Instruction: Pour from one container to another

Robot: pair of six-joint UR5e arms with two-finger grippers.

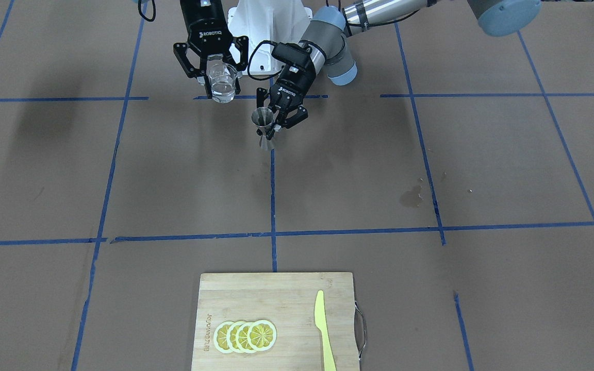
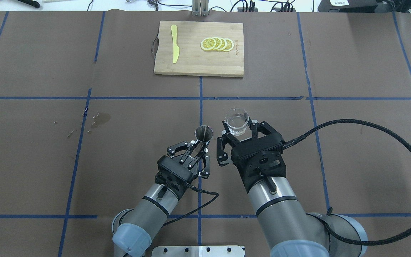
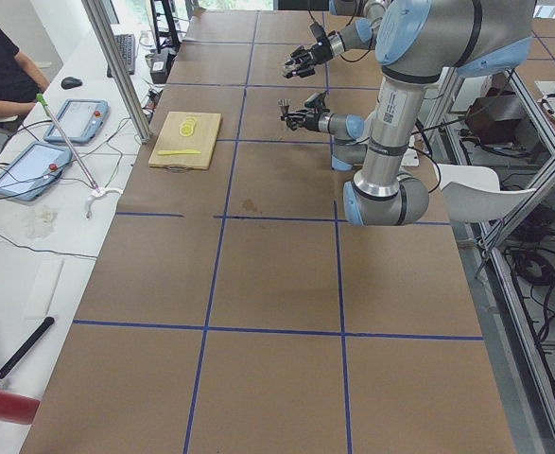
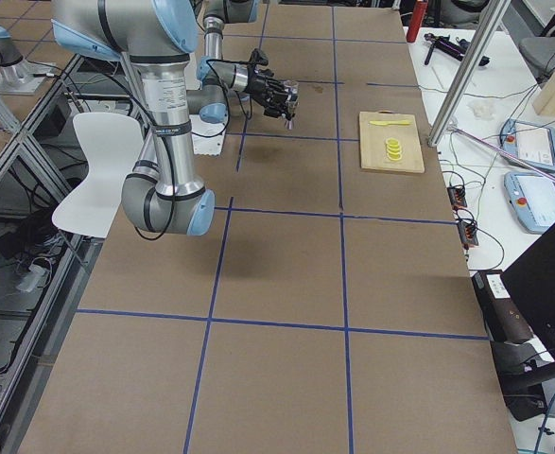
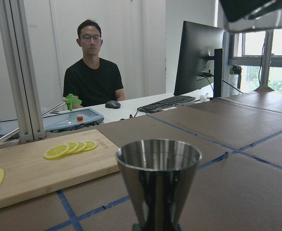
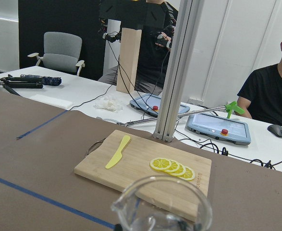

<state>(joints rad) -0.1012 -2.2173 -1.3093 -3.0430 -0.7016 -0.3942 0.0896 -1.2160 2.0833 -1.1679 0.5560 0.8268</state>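
Silver stainless-steel hourglass jigger (image 2: 203, 133) stands upright above the brown bench (image 2: 351, 171), pinched at its waist by the left gripper's (image 2: 197, 147) narrow fingers. Just beside it and slightly higher, the right gripper (image 2: 237, 132) clasps the small clear glass cup (image 2: 237, 120), also upright. A good pour likely means centring the cup's lip over the jigger's mouth, then tipping slowly. Farther off lies a wooden cutting board (image 2: 198, 67).

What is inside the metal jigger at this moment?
The jigger shows only shiny bare metal in its upper cone, seen from overhead; no liquid is apparent. The inside of its lower cone is hidden.
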